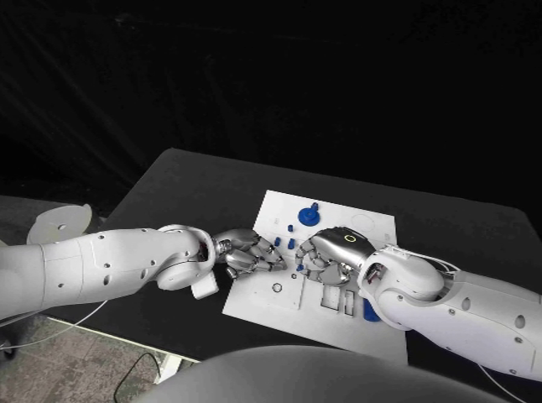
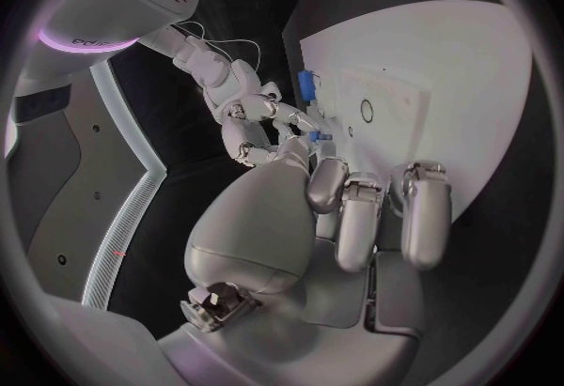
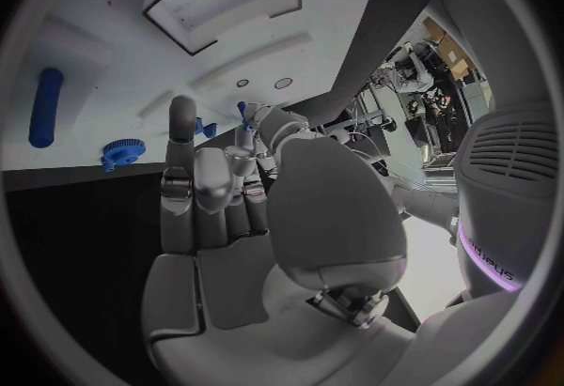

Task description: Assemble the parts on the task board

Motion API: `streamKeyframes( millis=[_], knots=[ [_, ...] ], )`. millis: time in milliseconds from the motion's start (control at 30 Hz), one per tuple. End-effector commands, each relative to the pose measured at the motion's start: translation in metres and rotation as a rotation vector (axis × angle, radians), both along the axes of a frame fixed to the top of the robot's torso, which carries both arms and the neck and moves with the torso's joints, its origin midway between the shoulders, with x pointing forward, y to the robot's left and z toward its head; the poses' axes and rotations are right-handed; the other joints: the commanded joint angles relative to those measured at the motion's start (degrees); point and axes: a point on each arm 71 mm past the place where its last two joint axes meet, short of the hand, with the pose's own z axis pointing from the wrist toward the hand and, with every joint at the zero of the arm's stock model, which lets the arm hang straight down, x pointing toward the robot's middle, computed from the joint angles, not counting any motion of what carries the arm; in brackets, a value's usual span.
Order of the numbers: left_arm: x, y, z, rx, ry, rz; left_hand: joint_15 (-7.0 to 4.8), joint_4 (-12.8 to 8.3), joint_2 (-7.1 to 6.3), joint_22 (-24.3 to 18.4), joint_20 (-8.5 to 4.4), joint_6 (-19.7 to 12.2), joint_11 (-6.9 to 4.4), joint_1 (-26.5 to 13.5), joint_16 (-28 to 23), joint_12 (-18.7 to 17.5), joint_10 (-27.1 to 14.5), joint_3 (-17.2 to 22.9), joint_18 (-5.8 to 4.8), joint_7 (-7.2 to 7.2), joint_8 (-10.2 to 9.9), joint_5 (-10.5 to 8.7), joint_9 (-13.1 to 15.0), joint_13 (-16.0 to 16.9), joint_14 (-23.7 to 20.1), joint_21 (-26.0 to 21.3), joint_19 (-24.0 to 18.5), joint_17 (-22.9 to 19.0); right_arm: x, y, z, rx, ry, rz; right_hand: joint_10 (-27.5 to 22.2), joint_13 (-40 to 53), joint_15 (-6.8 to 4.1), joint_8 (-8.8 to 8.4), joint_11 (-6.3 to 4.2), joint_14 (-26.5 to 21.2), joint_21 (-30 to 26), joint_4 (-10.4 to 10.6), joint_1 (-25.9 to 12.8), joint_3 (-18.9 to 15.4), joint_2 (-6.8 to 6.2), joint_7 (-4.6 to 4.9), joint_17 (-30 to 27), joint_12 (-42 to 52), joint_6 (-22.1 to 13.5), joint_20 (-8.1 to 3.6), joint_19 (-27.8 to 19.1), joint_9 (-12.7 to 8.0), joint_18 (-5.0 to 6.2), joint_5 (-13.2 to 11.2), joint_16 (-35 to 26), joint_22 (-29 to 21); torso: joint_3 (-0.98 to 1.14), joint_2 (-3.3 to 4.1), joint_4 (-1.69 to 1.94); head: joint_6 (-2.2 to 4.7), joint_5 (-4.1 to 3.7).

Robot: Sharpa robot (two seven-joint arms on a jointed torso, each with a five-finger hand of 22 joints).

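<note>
At frame centre, the left hand (image 1: 253,253) and right hand (image 1: 329,252) meet over the task board (image 1: 344,220), the right hand pinching one small blue part (image 2: 320,136).

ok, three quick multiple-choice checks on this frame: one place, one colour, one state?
1. Where do the left hand and right hand meet?
A. over the task board
B. off the board's far edge
C. off its near edge

2. What colour is the toothed round part?
A. grey
B. blue
C. red

3. What state is that part in?
A. lying on the board, free of both hands
B. pinched by the left hand
C. lifted by the right hand

Key: 1 A, the fingertips come together above the white plate. 2 B, it shows blue in the head and right wrist views. 3 A, it lies beyond the hands, untouched.
</note>
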Motion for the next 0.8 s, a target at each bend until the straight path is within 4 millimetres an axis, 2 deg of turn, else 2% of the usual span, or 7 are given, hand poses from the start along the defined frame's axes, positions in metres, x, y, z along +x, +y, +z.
streamKeyframes(
  millis=[33,233,433,500,733,800],
  knots=[
    [0.005,0.005,0.011,-0.002,-0.052,0.032,0.05,0.07,-0.53,11.82,0.46,0.68,-3.83,-0.01,0.14,12.17,13.62,0.41,0.36,0.07,-0.32,0.12,-0.1,28.08,5.82,-0.21,0.05,15.09,0.0,0.0,-0.002,-0.01,0.008,0.006,-0.2,0.0,-0.03,0.15,0.1,-0.34,-0.23,-0.07,0.38,0.37,-0.03,-0.05,-0.05,-0.22,0.27,-0.05,-0.23,0.04,0.14,0.36,-0.29,0.06,-0.02,0.0,0.05,0.01,0.17],
    [0.013,0.016,0.035,-0.027,-0.144,0.079,0.1,-0.1,-1.04,11.11,0.58,1.56,-3.83,0.19,0.14,12.17,13.62,1.22,0.73,0.03,-0.83,0.26,-0.39,28.08,5.82,-1.13,-1.4,15.09,0.002,0.001,-0.005,-0.016,0.015,0.003,-0.2,-0.01,-0.02,0.15,0.1,-0.36,-0.23,-0.09,0.39,0.39,-0.03,-0.05,-0.07,-0.23,0.27,-0.05,-0.23,0.07,0.14,0.38,-0.3,0.08,-0.03,0.07,-0.02,0.01,0.25],
    [0.021,0.022,0.058,-0.121,-0.231,0.159,-0.15,0.31,-1.99,9.63,0.38,2.57,-4.16,0.16,0.14,11.71,12.91,3.62,1.49,-0.12,-2.25,0.02,-0.91,27.65,5.82,-3.44,-4.46,15.09,0.001,0.005,-0.011,-0.021,0.026,0.002,-0.26,-0.06,-0.02,0.16,0.1,-0.38,-0.24,-0.1,0.39,0.4,-0.02,-0.05,-0.11,-0.27,0.28,-0.05,-0.24,0.09,0.14,0.39,-0.33,0.1,-0.02,0.1,-0.1,0.01,0.35],
    [0.023,0.024,0.062,-0.155,-0.247,0.187,-0.27,0.71,-2.28,8.73,0.33,2.69,-4.12,0.14,0.02,8.83,8.83,4.47,1.92,-0.25,-2.55,-0.08,-0.92,25.13,5.48,-4.87,-6.38,14.79,0.001,0.006,-0.012,-0.021,0.028,0.003,-0.29,-0.09,-0.02,0.17,0.1,-0.39,-0.24,-0.1,0.39,0.41,-0.02,-0.05,-0.13,-0.3,0.28,-0.05,-0.24,0.1,0.14,0.4,-0.34,0.1,-0.02,0.14,-0.11,0.01,0.39],
    [0.027,0.029,0.069,-0.226,-0.286,0.252,0.02,2.37,-3.67,4.33,0.41,2.62,-3.92,-0.28,-6.94,-5.7,-7.74,7.01,3.99,-0.22,-3.25,-0.76,-0.65,14.03,-7.79,-12.6,-16.16,2.78,0.001,0.009,-0.014,-0.023,0.032,0.005,-0.29,-0.09,-0.02,0.17,0.1,-0.39,-0.24,-0.1,0.39,0.41,-0.02,-0.05,-0.13,-0.3,0.28,-0.05,-0.24,0.1,0.14,0.4,-0.34,0.1,-0.03,0.11,-0.11,0.01,0.35],
    [0.027,0.03,0.07,-0.234,-0.29,0.262,0.13,2.43,-3.87,3.77,0.51,2.6,-3.82,-0.46,-8.12,-10.06,-12.07,7.49,4.25,-0.19,-3.32,-0.81,-0.55,10.8,-9.52,-13.88,-17.59,1.24,0.001,0.01,-0.014,-0.023,0.033,0.006,-0.29,-0.09,-0.02,0.17,0.1,-0.39,-0.24,-0.1,0.39,0.41,-0.02,-0.05,-0.13,-0.3,0.28,-0.05,-0.24,0.1,0.14,0.4,-0.34,0.1,-0.02,0.1,-0.06,0.01,0.31]
  ],
)
